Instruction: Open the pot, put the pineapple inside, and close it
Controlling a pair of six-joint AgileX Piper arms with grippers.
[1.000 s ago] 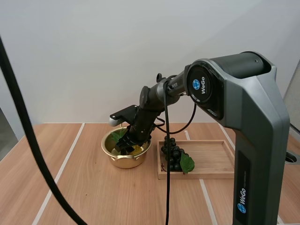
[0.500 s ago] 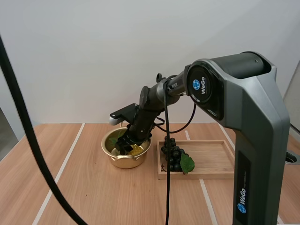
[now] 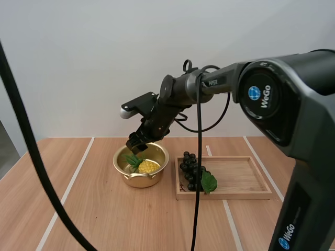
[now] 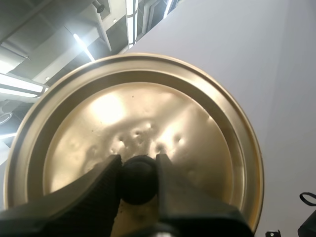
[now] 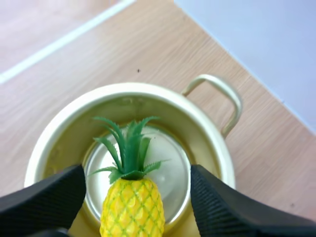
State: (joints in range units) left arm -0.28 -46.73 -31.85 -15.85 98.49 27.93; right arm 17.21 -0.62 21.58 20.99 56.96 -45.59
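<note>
A: Pineapple (image 3: pixel 145 166) is lying inside the golden pot (image 3: pixel 140 179) on the table (image 3: pixel 104 219), its leafy crown pointing toward the left rim. That's the high camera. The right gripper (image 3: pixel 137 142) is hovering just above the pot's mouth.

B: Beside the pot, a wooden tray (image 3: pixel 238 180) is carrying a bunch of grapes (image 3: pixel 192 170). Nobody's touching those.

A: Switching to the left wrist. The left gripper (image 4: pixel 138 160) is clenching the black knob (image 4: pixel 139 180) of the lid (image 4: pixel 148 108), whose golden face is spreading out behind it.

B: Thin metal, I'm guessing. It's probably light and stiff but slippery at the rim, so the knob is the sensible hold.

A: Right wrist now. The fingers (image 5: pixel 44 197) are standing wide apart on either side of the fruit, gripping nothing. It's resting on the pot's floor, with one loop handle (image 5: pixel 224 98) showing at the far rim.

B: I'm reading it as a hard plastic toy, light, with bumpy skin that offers grip. You'd pinch the body, not those flimsy leaves. What's remaining, I reckon, is bringing the lid across and lowering it level.
</note>
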